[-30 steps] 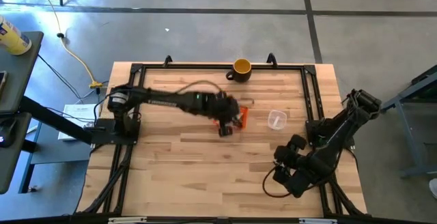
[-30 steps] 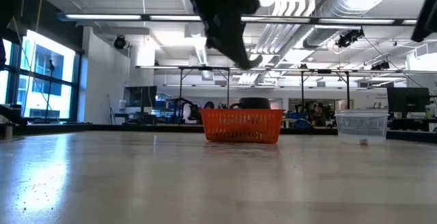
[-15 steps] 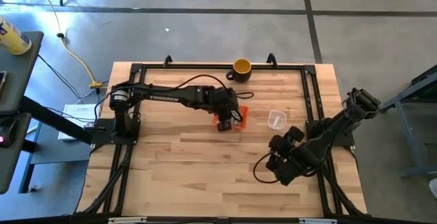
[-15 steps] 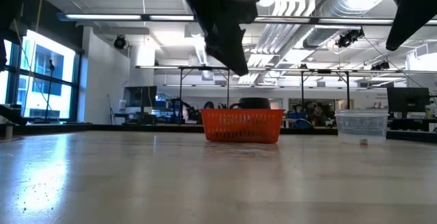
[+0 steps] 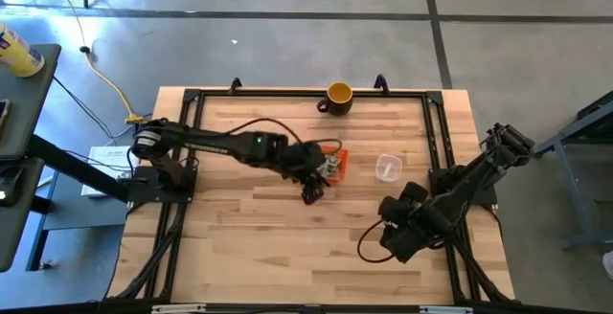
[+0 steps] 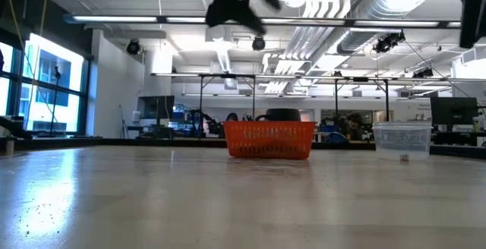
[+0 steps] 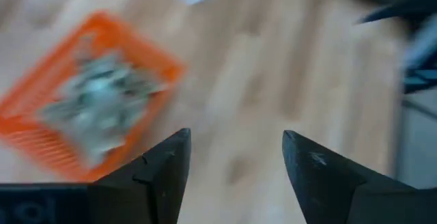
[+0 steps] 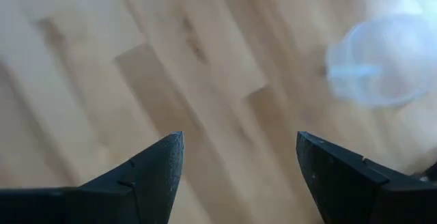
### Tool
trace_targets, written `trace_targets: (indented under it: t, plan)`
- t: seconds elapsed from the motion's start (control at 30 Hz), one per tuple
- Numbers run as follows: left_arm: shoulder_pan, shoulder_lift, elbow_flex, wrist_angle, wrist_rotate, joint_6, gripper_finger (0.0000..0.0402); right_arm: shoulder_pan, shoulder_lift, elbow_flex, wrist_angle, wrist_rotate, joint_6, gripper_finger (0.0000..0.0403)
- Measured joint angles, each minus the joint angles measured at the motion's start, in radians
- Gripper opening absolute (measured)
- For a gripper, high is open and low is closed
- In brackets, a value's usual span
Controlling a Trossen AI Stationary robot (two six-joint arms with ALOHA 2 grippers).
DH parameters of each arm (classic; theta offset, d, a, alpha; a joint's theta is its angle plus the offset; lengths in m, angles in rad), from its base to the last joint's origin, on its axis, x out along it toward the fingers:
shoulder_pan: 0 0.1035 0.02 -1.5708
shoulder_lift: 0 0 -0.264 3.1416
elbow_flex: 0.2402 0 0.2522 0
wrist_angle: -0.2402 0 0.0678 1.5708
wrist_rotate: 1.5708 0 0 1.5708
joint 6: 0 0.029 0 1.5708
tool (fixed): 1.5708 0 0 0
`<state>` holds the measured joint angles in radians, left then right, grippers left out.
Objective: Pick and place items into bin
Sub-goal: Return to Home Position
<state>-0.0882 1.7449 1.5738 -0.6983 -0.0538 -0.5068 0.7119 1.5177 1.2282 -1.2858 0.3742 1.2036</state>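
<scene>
My left gripper hung just beside the orange bin, fingers apart and holding nothing. The items lay heaped inside the bin. The right gripper waited over the table's right side, its fingers also spread and empty. To go home cleanly, I judged the left arm should lift first, then fold back toward its base, clear of the bin's rim. The clear container stood near the bin and the mug at the far edge; bare table on the left gave open room

Left gripper and right gripper hover, jaws apart.
</scene>
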Motion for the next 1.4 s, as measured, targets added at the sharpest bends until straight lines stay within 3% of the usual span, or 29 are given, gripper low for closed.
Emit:
trace_targets:
  t: [0.1, 0.3, 0.4, 0.5, 0.57, 0.63, 0.73, 0.83, 0.9, 0.97, 1.13, 1.27, 1.4]
  plan:
    - [-0.086, -0.002, 0.0, 0.134, 0.032, -0.014, 0.0266, 0.002, -0.001, 0.029, 0.075, -0.025, -0.037, 0.0275]
    - [-0.229, 0.006, 0.0, 0.323, 0.0, 0.006, 0.0266, 0.104, -0.011, 0.026, 0.433, 0.235, -0.262, 0.0275]
    - [-0.254, 0.021, -0.03, 0.424, -0.034, -0.039, 0.0266, 0.095, -0.02, -0.037, 0.565, 0.254, -0.27, 0.0275]
    - [-0.236, 0.033, -0.1, 0.628, 0.146, -0.066, 0.0266, 0.039, -0.056, -0.181, 0.865, 0.14, -0.367, 0.0275]
    - [-0.224, 0.057, -0.153, 0.807, 0.227, -0.064, 0.0266, -0.017, -0.078, -0.313, 1.164, -0.011, -0.465, 0.0275]
    - [-0.21, 0.069, -0.196, 0.822, 0.237, -0.066, 0.0266, -0.079, -0.092, -0.434, 1.425, -0.213, -0.534, 0.0275]
    - [-0.166, 0.042, -0.223, 0.752, 0.267, -0.054, 0.0266, -0.182, -0.161, -0.544, 1.6, -0.475, -0.578, 0.0275]
    - [-0.096, -0.072, -0.219, 0.686, 0.303, 0.031, 0.0266, -0.276, -0.301, -0.582, 1.559, -0.62, -0.628, 0.0275]
    - [-0.046, -0.162, -0.218, 0.631, 0.304, 0.081, 0.0266, -0.335, -0.407, -0.588, 1.45, -0.626, -0.679, 0.0275]
    - [0.008, -0.238, -0.217, 0.566, 0.303, 0.135, 0.0266, -0.379, -0.522, -0.59, 1.333, -0.529, -0.737, 0.0275]
    - [0.097, -0.379, -0.218, 0.356, 0.249, 0.245, 0.0266, -0.439, -0.731, -0.588, 1.142, -0.174, -0.821, 0.0275]
    - [0.095, -0.421, -0.245, 0.192, 0.19, 0.282, 0.0266, -0.484, -0.832, -0.591, 1.013, -0.178, -0.79, 0.0275]
    - [0.099, -0.524, -0.429, 0.345, 0.233, 0.288, 0.0266, -0.56, -0.911, -0.692, 0.998, -0.184, -0.685, 0.0275]
